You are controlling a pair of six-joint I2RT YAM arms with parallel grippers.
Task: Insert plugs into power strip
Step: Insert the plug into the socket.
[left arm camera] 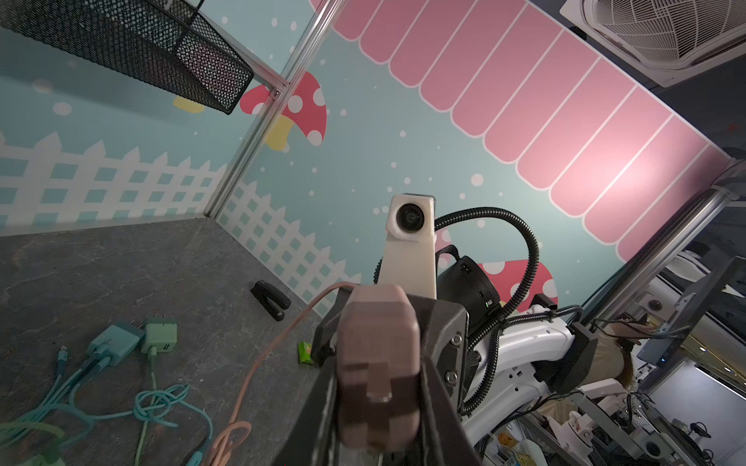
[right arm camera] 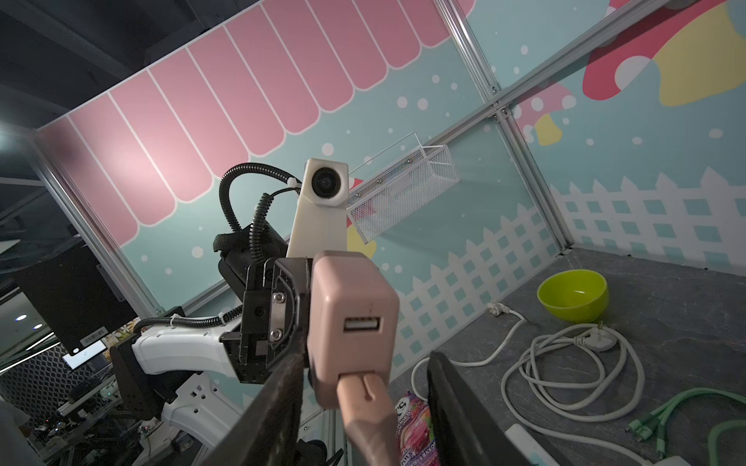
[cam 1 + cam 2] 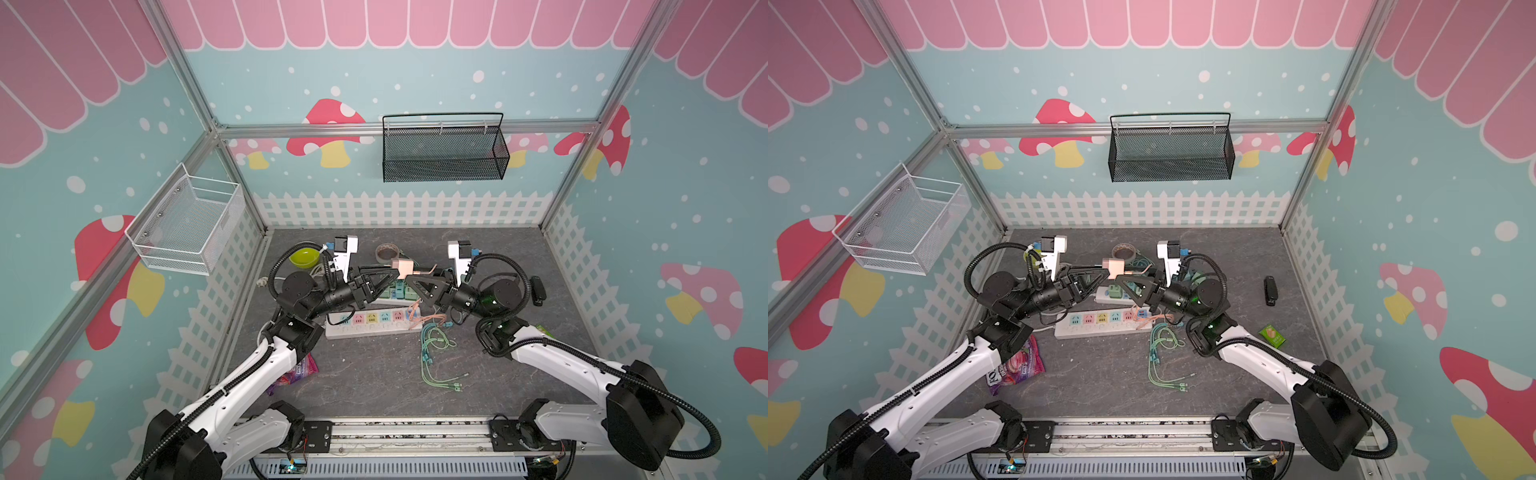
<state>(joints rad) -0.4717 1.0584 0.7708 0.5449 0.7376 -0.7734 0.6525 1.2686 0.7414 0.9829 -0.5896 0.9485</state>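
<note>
Above the power strip (image 3: 353, 332), in the air between the two arms, the salmon pink plug (image 3: 402, 265) is held by the left gripper (image 3: 397, 275), whose jaws are clamped on the sides of the cube. It is held raised, probably so that it can be taken from the other side and turned with its pins towards the sockets. The right gripper (image 2: 363, 397) is placed around the connector of the pink cable (image 2: 369, 444), where it enters the plug. Its jaws are seen apart, one on each side of the connector, and no firm contact can be confirmed. The cable hangs down to the end of the strip, so some pull on the plug is to be expected. The coloured sockets that can be seen are empty. Just behind the strip, mint and teal plugs (image 1: 121, 343) are lying, and whether they are seated in anything cannot be told.
</note>
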